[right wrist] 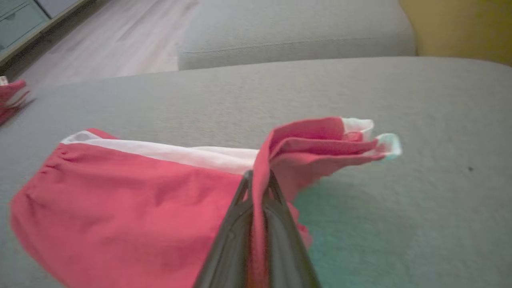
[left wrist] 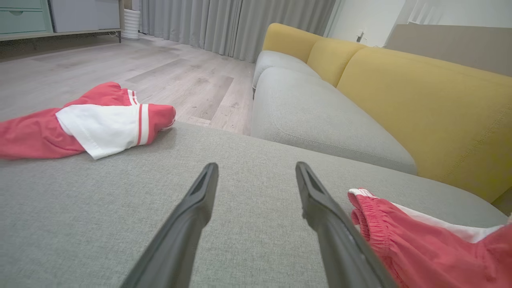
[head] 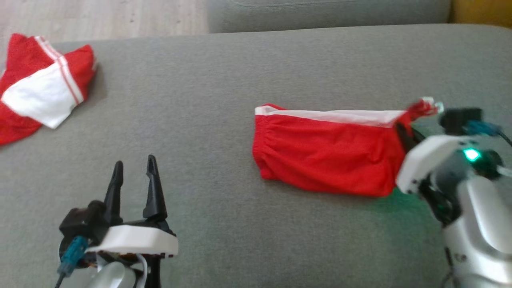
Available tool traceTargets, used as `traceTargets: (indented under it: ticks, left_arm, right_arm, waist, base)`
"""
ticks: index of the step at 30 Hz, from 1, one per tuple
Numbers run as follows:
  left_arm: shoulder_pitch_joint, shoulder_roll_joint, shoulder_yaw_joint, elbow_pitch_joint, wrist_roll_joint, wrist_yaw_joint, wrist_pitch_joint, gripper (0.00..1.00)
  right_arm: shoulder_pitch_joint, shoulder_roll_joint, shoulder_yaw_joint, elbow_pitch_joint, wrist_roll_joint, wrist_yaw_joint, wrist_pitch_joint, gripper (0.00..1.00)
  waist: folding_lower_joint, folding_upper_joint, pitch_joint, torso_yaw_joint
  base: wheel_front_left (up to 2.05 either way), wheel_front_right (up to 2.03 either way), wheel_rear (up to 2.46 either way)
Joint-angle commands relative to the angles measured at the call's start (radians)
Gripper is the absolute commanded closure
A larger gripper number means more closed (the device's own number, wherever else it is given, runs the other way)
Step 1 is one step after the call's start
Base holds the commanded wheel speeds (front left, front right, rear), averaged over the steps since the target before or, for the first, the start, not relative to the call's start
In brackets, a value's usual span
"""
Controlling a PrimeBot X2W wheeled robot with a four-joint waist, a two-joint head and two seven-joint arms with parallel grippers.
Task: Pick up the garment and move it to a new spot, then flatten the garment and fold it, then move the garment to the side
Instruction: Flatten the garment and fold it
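Judged half folded, the garment (head: pixel 328 160) at 3 o'clock is pinched by the right tool (right wrist: pixel 260 178); the left tool (head: pixel 134 165) is spread wide.

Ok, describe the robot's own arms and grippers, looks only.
The left gripper and right gripper each have two long, dark, tapering fingers mounted on a white housing. Beside each sits a black block carrying a teal connector with a cable. The forearms are smooth and pale silver-grey. A green light glows on the right wrist.
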Motion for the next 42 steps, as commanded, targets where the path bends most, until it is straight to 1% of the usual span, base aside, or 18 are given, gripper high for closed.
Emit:
traceTargets:
  ticks: [1, 4, 8, 13, 16, 19, 20, 21, 22, 23, 28, 34, 37, 42]
  left_arm:
    - [-0.036, 0.011, 0.038, -0.021, 0.001, 0.000, -0.002, 0.00]
    - [-0.040, 0.001, 0.030, -0.015, 0.001, -0.007, -0.005, 0.00]
    - [-0.046, -0.014, 0.021, -0.002, 0.000, -0.017, -0.010, 0.00]
    - [-0.051, -0.031, 0.010, 0.010, -0.001, -0.025, -0.014, 0.00]
    - [-0.051, -0.036, 0.007, 0.019, -0.002, -0.030, -0.017, 0.00]
    - [-0.048, -0.039, 0.008, 0.025, -0.003, -0.032, -0.020, 0.00]
    - [-0.047, -0.039, 0.008, 0.027, -0.004, -0.033, -0.021, 0.00]
    - [-0.046, -0.039, 0.009, 0.028, -0.004, -0.033, -0.022, 0.00]
    - [-0.044, -0.039, 0.010, 0.030, -0.005, -0.033, -0.023, 0.00]
    - [-0.043, -0.039, 0.011, 0.031, -0.006, -0.033, -0.023, 0.00]
    - [-0.042, -0.040, 0.006, 0.032, -0.005, -0.035, -0.023, 0.00]
    - [-0.040, -0.039, -0.006, 0.032, -0.001, -0.034, -0.016, 0.00]
    - [-0.041, -0.036, -0.010, 0.027, 0.003, -0.031, -0.013, 0.00]
    - [-0.047, -0.034, -0.014, 0.018, 0.008, -0.028, -0.010, 0.00]
  right_arm:
    - [-0.064, 0.015, 0.043, -0.054, -0.007, 0.008, 0.007, 1.00]
    - [-0.103, 0.055, 0.111, -0.075, -0.006, 0.008, 0.026, 1.00]
    - [-0.151, 0.101, 0.219, -0.072, 0.011, 0.008, 0.040, 1.00]
    - [-0.171, 0.131, 0.347, -0.027, 0.050, 0.008, 0.053, 1.00]
    - [-0.167, 0.136, 0.383, 0.010, 0.065, 0.008, 0.049, 1.00]
    - [-0.168, 0.138, 0.394, 0.039, 0.068, 0.008, 0.030, 1.00]
    - [-0.169, 0.138, 0.395, 0.048, 0.068, 0.008, 0.024, 0.89]
    - [-0.171, 0.138, 0.396, 0.056, 0.069, 0.008, 0.017, 0.63]
    - [-0.173, 0.139, 0.397, 0.062, 0.070, 0.008, 0.006, 0.20]
    - [-0.175, 0.139, 0.399, 0.066, 0.069, 0.008, -0.006, 0.00]
    - [-0.177, 0.141, 0.406, 0.070, 0.085, 0.008, -0.050, 0.00]
    - [-0.173, 0.136, 0.388, 0.056, 0.087, 0.008, -0.104, 0.00]
    - [-0.172, 0.124, 0.360, 0.039, 0.066, 0.008, -0.143, 0.00]
    - [-0.160, 0.094, 0.286, 0.010, -0.012, 0.008, -0.240, 0.00]
  waist:
    - [0.0000, 0.0000, -0.002, 0.022]
    - [0.0000, 0.0000, -0.002, 0.050]
    - [0.0000, 0.0000, 0.001, 0.089]
    - [0.0000, 0.0000, 0.004, 0.136]
    - [0.0000, 0.0000, 0.003, 0.155]
    - [0.0000, 0.0000, 0.002, 0.163]
    - [0.0000, 0.0000, 0.002, 0.164]
    - [0.0000, 0.0000, 0.000, 0.164]
    - [0.0000, 0.0000, -0.001, 0.162]
    - [0.0000, 0.0000, -0.002, 0.159]
    - [0.0000, 0.0000, -0.009, 0.139]
    - [0.0000, 0.0000, -0.027, 0.093]
    - [0.0000, 0.0000, -0.031, 0.079]
    - [0.0000, 0.0000, -0.027, 0.073]
  base:
    - [0.00, 0.00, 0.00]
    - [0.00, 0.00, 0.00]
    - [0.00, 0.00, 0.00]
    - [0.00, 0.00, 0.00]
    - [0.00, 0.00, 0.00]
    - [0.00, 0.00, 0.00]
    - [0.00, 0.00, 0.00]
    - [0.00, 0.00, 0.00]
    - [0.00, 0.00, 0.00]
    - [0.00, 0.00, 0.00]
    - [0.00, 0.00, 0.00]
    - [0.00, 0.00, 0.00]
    - [0.00, 0.00, 0.00]
    - [0.00, 0.00, 0.00]
